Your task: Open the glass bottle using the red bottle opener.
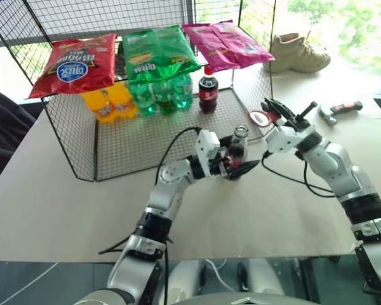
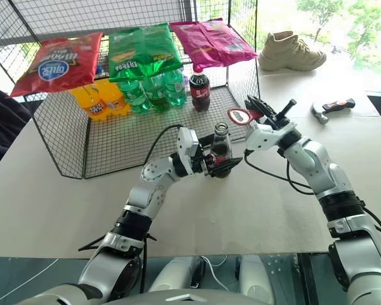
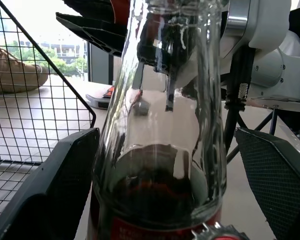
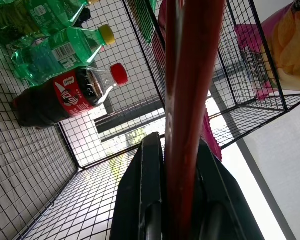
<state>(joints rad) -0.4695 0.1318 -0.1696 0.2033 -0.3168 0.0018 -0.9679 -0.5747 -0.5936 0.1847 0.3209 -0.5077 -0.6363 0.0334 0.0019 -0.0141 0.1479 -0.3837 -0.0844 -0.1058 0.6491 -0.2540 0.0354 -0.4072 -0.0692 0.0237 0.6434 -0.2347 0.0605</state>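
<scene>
The glass bottle (image 1: pixel 237 147) stands upright on the table just in front of the wire rack, with dark drink in its lower part and a red label. My left gripper (image 1: pixel 240 168) is open around its body; in the left wrist view the bottle (image 3: pixel 160 125) sits between the two black fingers (image 3: pixel 50 190), with a gap on one side. My right gripper (image 1: pixel 274 109) hovers just right of the bottle's mouth. It is shut on the red bottle opener (image 1: pixel 261 118), whose oval head points toward the bottle top. The right wrist view shows the opener (image 4: pixel 190 100) clamped between the fingers.
A wire mesh rack (image 1: pixel 146 143) stands behind the bottle, with snack bags on top and green bottles (image 1: pixel 159 95), orange bottles (image 1: pixel 108 103) and a plastic cola bottle (image 1: pixel 207 90) inside. A hammer (image 1: pixel 340 109) and a shoe (image 1: pixel 298 54) lie at the far right. The bare table (image 1: pixel 63 203) spreads to the left.
</scene>
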